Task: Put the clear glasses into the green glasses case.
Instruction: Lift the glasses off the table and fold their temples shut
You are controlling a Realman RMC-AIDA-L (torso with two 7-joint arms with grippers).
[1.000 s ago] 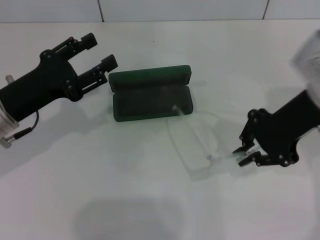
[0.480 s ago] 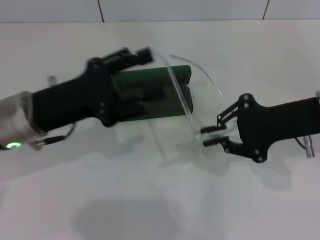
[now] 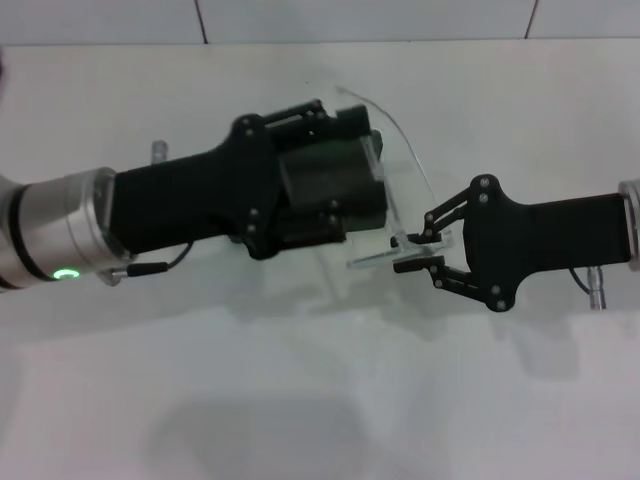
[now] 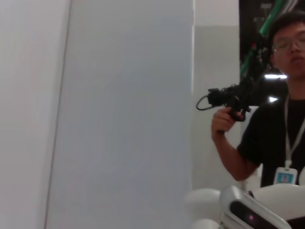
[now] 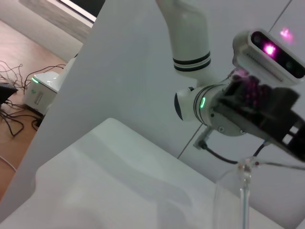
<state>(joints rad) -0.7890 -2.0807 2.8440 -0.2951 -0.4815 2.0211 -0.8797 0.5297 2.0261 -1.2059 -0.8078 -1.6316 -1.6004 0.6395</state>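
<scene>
The dark green oblong hard glasses case is seen open on the white table, largely hidden, while the fully transparent plastic wraparound glasses are held raised just beside it.

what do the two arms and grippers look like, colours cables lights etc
Both grippers, left and right, are matte black with thin linkage jaws and visible pivot screws. The left arm has a silver metal wrist ring with a small green light and a thin black cable. The right arm shows a silver ring at the picture's edge.
</scene>
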